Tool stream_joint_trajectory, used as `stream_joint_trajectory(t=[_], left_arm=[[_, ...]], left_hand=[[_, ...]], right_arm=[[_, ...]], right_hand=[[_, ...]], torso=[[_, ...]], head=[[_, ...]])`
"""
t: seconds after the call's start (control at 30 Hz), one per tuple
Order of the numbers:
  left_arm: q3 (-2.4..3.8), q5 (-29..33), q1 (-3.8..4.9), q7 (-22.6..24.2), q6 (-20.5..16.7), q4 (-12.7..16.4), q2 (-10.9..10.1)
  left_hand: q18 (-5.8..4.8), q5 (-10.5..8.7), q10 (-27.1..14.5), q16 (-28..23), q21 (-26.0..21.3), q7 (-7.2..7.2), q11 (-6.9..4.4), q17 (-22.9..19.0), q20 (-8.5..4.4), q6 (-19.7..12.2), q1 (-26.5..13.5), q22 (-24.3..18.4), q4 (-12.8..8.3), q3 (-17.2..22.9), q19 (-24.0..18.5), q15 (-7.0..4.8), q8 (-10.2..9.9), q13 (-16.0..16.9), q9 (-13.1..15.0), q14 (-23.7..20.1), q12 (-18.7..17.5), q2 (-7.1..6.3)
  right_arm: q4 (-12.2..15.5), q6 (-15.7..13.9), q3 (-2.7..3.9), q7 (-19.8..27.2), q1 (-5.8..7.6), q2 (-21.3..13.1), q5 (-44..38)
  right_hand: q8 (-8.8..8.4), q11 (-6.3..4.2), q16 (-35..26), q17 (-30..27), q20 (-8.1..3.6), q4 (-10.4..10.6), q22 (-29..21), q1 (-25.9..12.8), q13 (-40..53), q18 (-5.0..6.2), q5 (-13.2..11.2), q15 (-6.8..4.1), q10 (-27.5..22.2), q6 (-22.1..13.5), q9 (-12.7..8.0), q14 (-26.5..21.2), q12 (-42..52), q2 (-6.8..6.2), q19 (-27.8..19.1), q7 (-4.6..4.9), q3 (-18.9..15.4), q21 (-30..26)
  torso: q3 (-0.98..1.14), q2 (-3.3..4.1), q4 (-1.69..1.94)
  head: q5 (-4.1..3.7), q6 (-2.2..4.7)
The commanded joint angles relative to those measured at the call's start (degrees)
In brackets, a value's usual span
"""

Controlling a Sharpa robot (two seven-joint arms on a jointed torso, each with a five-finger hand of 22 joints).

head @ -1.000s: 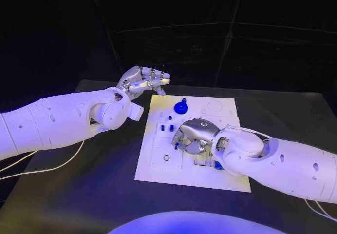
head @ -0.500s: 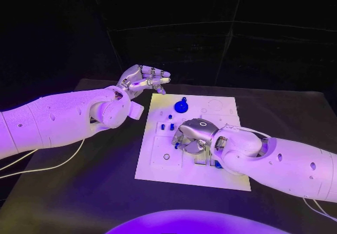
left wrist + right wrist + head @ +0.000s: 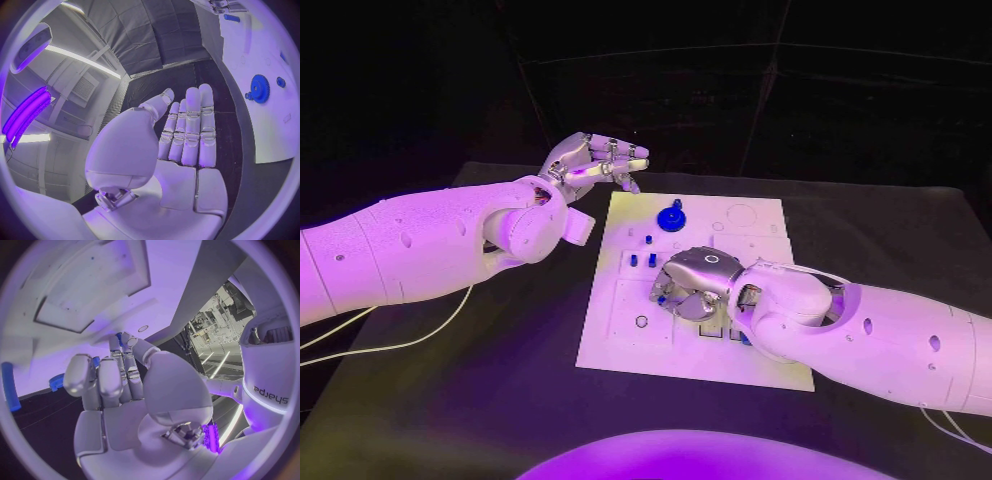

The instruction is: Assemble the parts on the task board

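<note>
The robot's left arm reaches in from the left, its left hand (image 3: 596, 162) raised with the palm bare and the fingers (image 3: 190, 127) held straight and close together, gripping nothing. The right arm stretches in from the right, wrist bent, its right hand (image 3: 695, 283) turned palm down, fingers (image 3: 119, 377) curled inward. Whether they grip anything cannot be told.

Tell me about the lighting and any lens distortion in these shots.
Head view: violet light washes the white task board and both arms, background black. Left wrist view: fisheye bends the board's edge beside the left hand. Right wrist view: same curving around the right hand.
</note>
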Motion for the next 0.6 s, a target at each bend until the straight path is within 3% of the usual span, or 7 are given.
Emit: stream_joint_trajectory(t=[0.03, 0.37, 0.6], left_arm=[[0.05, 0.2, 0.08, 1.0, 0.6, 0.1, -0.1], [0.05, 0.2, 0.08, 0.8, 0.9, 0.0, -0.1], [0.05, 0.2, 0.08, 0.6, 1.1, -0.2, -0.1]], left_hand=[[0.71, 0.03, -0.2, -0.2, -0.4, 0.13, 0.22, -0.1, 0.05, -0.1, 0.0, -0.1, 0.0, -0.5, 0.5, 0.11, -0.4, 0.0, -0.1, 0.3, -0.3, 0.38], [0.71, 0.03, -0.3, -0.3, -0.5, 0.15, 0.24, -0.1, 0.06, -0.2, 0.0, -0.1, 0.0, -0.6, 0.5, 0.12, -0.4, 0.0, -0.1, 0.3, -0.3, 0.38], [0.70, 0.03, -0.3, -0.3, -0.5, 0.17, 0.26, -0.2, 0.08, -0.2, -0.1, -0.2, 0.0, -0.7, 0.5, 0.14, -0.4, 0.0, -0.1, 0.2, -0.3, 0.37]], right_arm=[[-0.2, 1.1, -0.48, -1.2, -0.30, -0.1, -0.9], [0.3, -4.5, -0.55, -0.5, -0.31, -0.9, -0.5], [2.9, -10.0, -0.52, 1.8, -0.31, -3.9, 2.8]], right_hand=[[-0.23, 0.15, 0.2, -0.2, 0.45, 0.4, -0.1, -0.3, -0.3, -0.30, 0.2, 0.44, -1.4, -0.5, 0.0, 0.9, -0.9, -0.61, -0.2, 0.11, 0.1, -0.3], [-0.47, 1.38, -1.0, -2.8, 1.51, 0.8, -3.5, -0.6, -0.2, 0.40, 0.2, 1.53, -7.7, -4.6, -0.2, 0.0, -2.7, -2.60, -2.5, 0.67, -0.5, -1.9], [-0.39, 1.29, -1.1, -3.2, 1.65, 1.7, -4.0, -1.3, 0.0, 0.52, 0.9, 1.52, -8.4, -6.8, -0.1, -0.1, -1.3, -3.57, -2.8, 0.54, -2.1, -2.3]], torso=[[0.01, -0.03, -0.04], [0.04, -0.02, 0.01], [0.07, -0.06, -0.01]], head=[[-0.05, -0.05], [-0.18, 0.05], [-0.31, 0.19]])
